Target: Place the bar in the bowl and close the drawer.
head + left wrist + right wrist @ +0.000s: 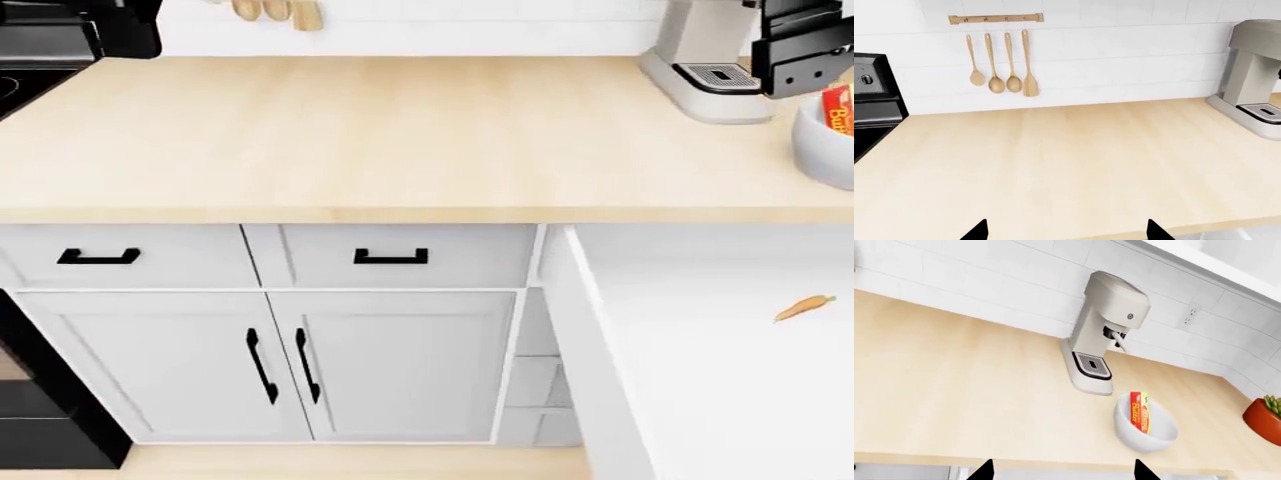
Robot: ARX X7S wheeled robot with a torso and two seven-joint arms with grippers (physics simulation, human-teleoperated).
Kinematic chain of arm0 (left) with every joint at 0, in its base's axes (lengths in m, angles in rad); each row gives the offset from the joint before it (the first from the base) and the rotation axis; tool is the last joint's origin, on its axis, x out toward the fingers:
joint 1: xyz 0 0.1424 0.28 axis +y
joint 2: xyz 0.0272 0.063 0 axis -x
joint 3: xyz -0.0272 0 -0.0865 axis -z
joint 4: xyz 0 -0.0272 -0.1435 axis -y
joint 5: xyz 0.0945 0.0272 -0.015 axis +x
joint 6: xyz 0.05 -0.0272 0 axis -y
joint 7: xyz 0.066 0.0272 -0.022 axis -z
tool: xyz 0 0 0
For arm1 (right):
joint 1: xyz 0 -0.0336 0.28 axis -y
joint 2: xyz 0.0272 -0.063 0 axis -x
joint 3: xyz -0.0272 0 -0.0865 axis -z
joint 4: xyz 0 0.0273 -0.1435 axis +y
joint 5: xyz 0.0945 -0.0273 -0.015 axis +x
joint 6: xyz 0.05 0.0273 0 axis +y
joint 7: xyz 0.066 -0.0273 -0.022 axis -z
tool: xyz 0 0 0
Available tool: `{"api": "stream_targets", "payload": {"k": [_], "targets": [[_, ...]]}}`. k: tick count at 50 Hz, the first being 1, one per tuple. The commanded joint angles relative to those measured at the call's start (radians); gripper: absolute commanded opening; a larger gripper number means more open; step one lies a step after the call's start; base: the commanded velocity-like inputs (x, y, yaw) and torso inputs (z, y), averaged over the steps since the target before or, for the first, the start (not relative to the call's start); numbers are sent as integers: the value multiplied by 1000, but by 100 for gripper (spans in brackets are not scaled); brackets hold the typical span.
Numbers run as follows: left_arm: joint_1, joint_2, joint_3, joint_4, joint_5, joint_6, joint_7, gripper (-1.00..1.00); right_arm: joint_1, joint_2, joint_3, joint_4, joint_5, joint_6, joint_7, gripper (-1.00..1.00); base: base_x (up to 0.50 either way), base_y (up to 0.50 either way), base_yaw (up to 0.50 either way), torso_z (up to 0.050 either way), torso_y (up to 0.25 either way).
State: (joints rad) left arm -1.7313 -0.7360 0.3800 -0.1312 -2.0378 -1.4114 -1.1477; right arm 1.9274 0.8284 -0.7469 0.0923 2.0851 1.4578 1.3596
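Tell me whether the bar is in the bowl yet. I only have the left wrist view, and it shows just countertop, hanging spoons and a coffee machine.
Observer: Yes. The bar stands on edge inside the bowl, close beside the coffee machine.
Operator: Is the right arm holding anything?
Observer: No. The right gripper has its fingers apart with nothing between them, above the counter.
Operator: And the drawer?
Observer: The drawer is pulled out and open at the head view's right, with a small orange sliver lying inside.
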Motion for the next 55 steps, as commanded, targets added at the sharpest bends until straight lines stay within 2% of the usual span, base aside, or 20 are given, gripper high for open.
{"api": "stream_targets", "payload": {"k": [1, 14, 43, 55], "targets": [[-6, -5, 14, 4, -2, 9, 5, 100, 7, 1, -22, -8, -8, -9, -12, 100, 0, 500, 0, 0, 0], [-2, -11, 25, 9, 13, 17, 22, 100, -1, 2, -19, -24, -2, -29, -55, 100, 42, 498, 0, 0, 0], [-10, 6, 57, 7, 75, 27, 77, 100, 1, -2, -9, -32, -65, -43, -152, 100, 494, 187, 0, 0, 1], [49, -8, 55, 46, 67, 54, 83, 100, -82, 23, 0, -66, -96, -87, -193, 100, 500, 233, 0, 0, 1]]}}
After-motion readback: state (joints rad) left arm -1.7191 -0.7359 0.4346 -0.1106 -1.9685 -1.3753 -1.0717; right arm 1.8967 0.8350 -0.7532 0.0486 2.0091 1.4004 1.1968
